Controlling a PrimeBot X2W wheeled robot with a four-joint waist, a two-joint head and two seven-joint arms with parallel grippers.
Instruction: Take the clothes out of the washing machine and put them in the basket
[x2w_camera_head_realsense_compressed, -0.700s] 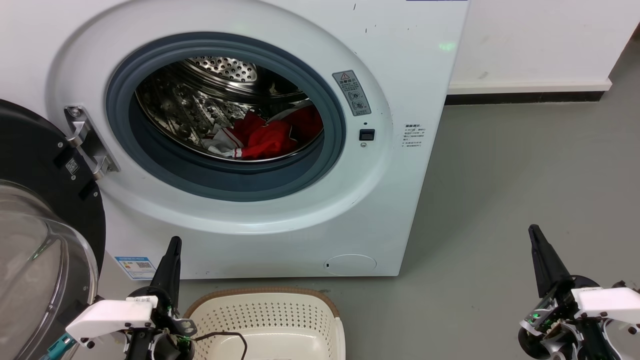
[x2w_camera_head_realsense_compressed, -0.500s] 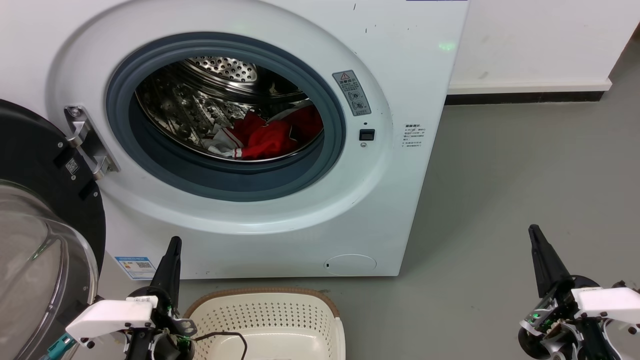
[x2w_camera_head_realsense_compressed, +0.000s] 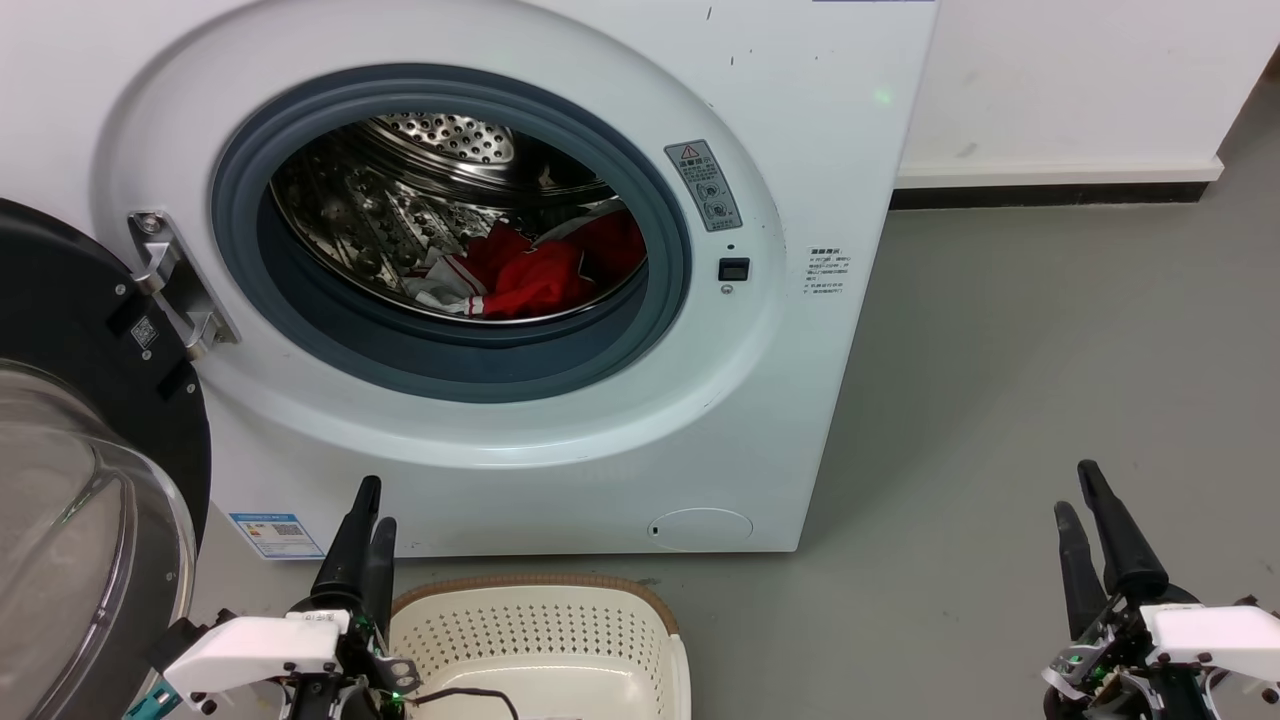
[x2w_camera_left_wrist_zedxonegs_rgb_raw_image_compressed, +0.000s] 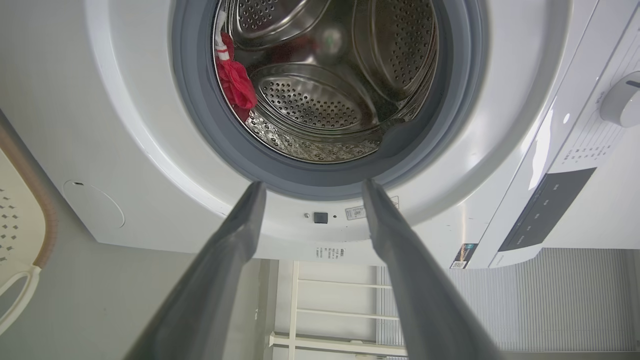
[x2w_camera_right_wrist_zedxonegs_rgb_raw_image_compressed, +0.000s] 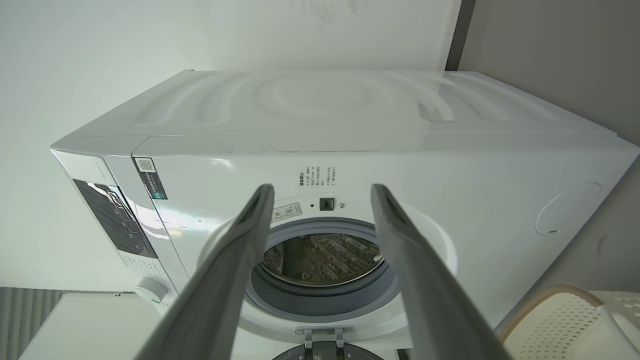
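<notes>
The red clothes (x2w_camera_head_realsense_compressed: 530, 280) lie crumpled low in the steel drum of the white washing machine (x2w_camera_head_realsense_compressed: 820, 150), whose porthole stands open; in the left wrist view the clothes (x2w_camera_left_wrist_zedxonegs_rgb_raw_image_compressed: 235, 82) sit at the drum's left side. The cream basket (x2w_camera_head_realsense_compressed: 540, 585) with its brown rim rests on the floor just in front of the machine, nothing red inside it. My left gripper (x2w_camera_head_realsense_compressed: 378, 502) hovers open at the basket's left rim, fingers pointing at the machine front (x2w_camera_left_wrist_zedxonegs_rgb_raw_image_compressed: 314, 184). My right gripper (x2w_camera_head_realsense_compressed: 1075, 487) is open too, far right over the floor, aimed at the machine (x2w_camera_right_wrist_zedxonegs_rgb_raw_image_compressed: 321, 187).
The machine's black-framed glass door (x2w_camera_head_realsense_compressed: 60, 480) hangs open at the left, close beside my left arm. Grey floor (x2w_camera_head_realsense_compressed: 1000, 350) stretches to the right of the machine as far as a white wall with a dark baseboard (x2w_camera_head_realsense_compressed: 1050, 190).
Both grippers have opened so that two separate fingers now show instead of closed ones. The left one has shifted slightly right toward the basket. Clothes and basket have not moved.
</notes>
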